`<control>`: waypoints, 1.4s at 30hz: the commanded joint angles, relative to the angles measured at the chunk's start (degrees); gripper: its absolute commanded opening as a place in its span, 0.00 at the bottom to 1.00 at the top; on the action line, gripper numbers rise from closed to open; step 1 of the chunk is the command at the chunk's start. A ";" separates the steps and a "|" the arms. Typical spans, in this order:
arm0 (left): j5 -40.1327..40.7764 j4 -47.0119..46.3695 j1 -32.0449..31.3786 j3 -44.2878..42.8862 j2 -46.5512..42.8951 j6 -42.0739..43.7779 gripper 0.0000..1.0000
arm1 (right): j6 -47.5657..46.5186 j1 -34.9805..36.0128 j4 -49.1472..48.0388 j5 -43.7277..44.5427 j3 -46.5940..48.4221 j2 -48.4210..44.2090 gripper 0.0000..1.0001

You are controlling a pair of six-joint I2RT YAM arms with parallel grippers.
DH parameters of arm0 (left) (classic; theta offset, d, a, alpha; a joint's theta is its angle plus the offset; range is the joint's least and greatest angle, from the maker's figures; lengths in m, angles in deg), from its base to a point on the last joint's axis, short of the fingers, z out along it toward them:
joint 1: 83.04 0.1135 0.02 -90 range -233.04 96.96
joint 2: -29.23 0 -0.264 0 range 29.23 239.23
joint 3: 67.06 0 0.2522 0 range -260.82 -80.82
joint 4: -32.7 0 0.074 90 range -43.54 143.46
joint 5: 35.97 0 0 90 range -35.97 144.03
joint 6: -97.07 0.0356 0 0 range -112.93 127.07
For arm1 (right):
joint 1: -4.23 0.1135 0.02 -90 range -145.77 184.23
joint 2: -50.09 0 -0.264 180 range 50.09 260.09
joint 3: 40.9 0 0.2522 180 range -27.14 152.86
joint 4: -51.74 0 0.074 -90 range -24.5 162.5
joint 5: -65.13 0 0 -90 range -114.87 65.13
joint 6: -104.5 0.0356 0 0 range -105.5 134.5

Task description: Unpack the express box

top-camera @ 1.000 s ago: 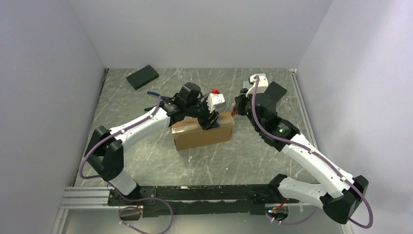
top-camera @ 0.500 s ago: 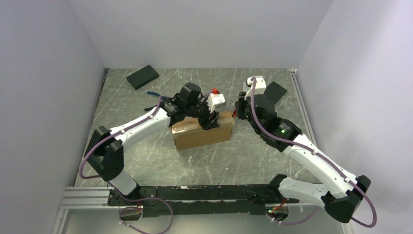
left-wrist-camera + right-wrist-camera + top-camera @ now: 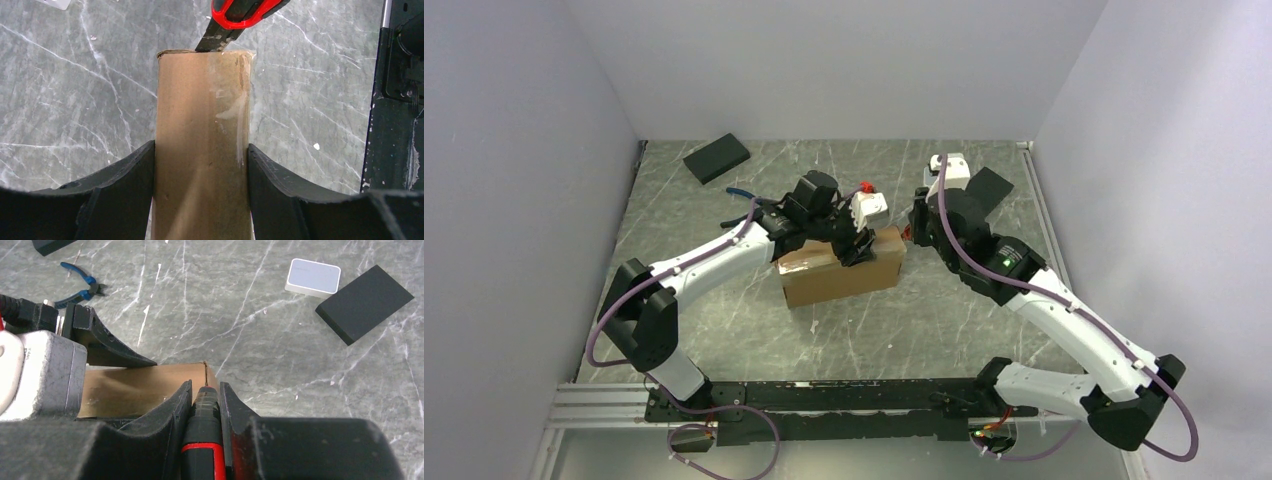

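Note:
The express box (image 3: 839, 272), plain brown cardboard, stands on its long edge in the middle of the table. My left gripper (image 3: 856, 245) comes down over its top and is shut on it; both black fingers press its two broad faces (image 3: 202, 100). My right gripper (image 3: 206, 386) is shut on a red-and-black utility knife (image 3: 205, 440). The knife's tip (image 3: 215, 42) meets the taped upper right end of the box (image 3: 135, 390), right at the corner. The blade itself is too small to make out.
A black flat block (image 3: 717, 158) lies at the back left. Another black block (image 3: 364, 303) lies at the back right, next to a small white-grey case (image 3: 313, 277). Blue-handled pliers (image 3: 82, 286) lie behind the box. Grey walls close three sides.
The right arm has shifted slightly toward the front, and its gripper has turned a little. The left gripper and the box have stayed put.

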 commanded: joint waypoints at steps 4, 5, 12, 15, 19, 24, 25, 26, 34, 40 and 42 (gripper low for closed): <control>8.62 -1.92 -0.21 1.49 0.66 0.84 0.42 | 3.88 0.74 3.34 -1.71 3.56 2.39 0.00; 8.74 -2.04 -0.34 1.69 0.64 0.84 0.42 | 3.87 0.71 3.69 -1.85 3.94 2.12 0.00; 9.80 -2.30 -0.42 1.96 0.61 1.06 0.42 | 4.18 0.71 8.55 -1.63 6.39 0.68 0.00; 10.07 -2.30 -0.47 2.02 0.62 1.08 0.42 | 4.14 0.75 8.52 -2.26 5.65 0.63 0.00; 10.39 -2.16 -0.49 1.98 0.61 0.94 0.41 | 4.20 0.75 6.07 -3.48 1.97 2.22 0.00; 12.22 -1.78 -0.46 2.26 1.16 1.02 0.38 | 3.07 0.75 4.92 -3.76 0.53 -0.07 0.00; 12.46 -1.68 -0.48 2.09 1.26 1.10 0.38 | 3.01 0.71 5.45 -3.79 0.87 -0.43 0.00; 12.55 -1.60 -0.46 2.03 1.35 1.03 0.38 | 3.06 0.75 5.95 -3.90 1.17 -0.78 0.00; 12.84 -1.67 -0.44 1.95 1.38 1.18 0.36 | 3.89 1.13 8.37 -3.98 2.99 -2.22 0.00; 12.84 -1.50 -0.41 1.79 1.53 1.20 0.36 | 4.08 1.15 5.70 -4.25 -0.59 -0.87 0.00; 12.97 -1.50 -0.46 1.92 1.57 1.26 0.35 | 4.30 1.11 5.80 -4.13 -0.92 -0.69 0.00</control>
